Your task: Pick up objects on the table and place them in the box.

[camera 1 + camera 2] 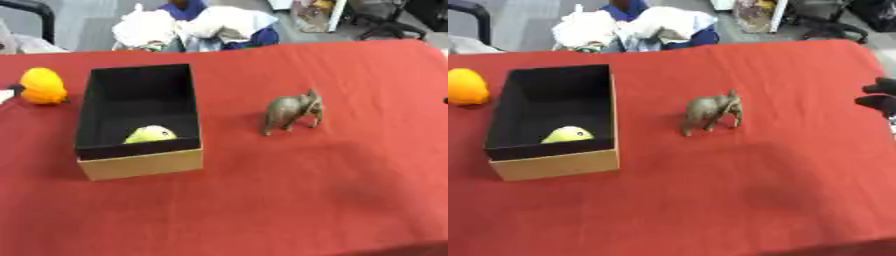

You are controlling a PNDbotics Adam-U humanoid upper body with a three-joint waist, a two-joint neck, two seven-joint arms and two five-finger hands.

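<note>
While the elephant (711,112) stands untouched, the right robot hand (880,95) hovers empty.

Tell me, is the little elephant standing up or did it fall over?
Standing up. The elephant is on its legs on the red table, to the right of the box, not touching it.

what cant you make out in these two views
- Right hand: only dark fingertips show at the right edge of the right eye view; the frame cuts off the rest, so open or shut is unclear.
- Left hand: only a small part shows at the left edge of the left eye view.
- Yellow-green object in the box: the near wall hides its lower part; too blurred to identify.
- Orange object: cut by the left edge; identity unclear.
- Elephant figurine: surface detail blurred.
</note>
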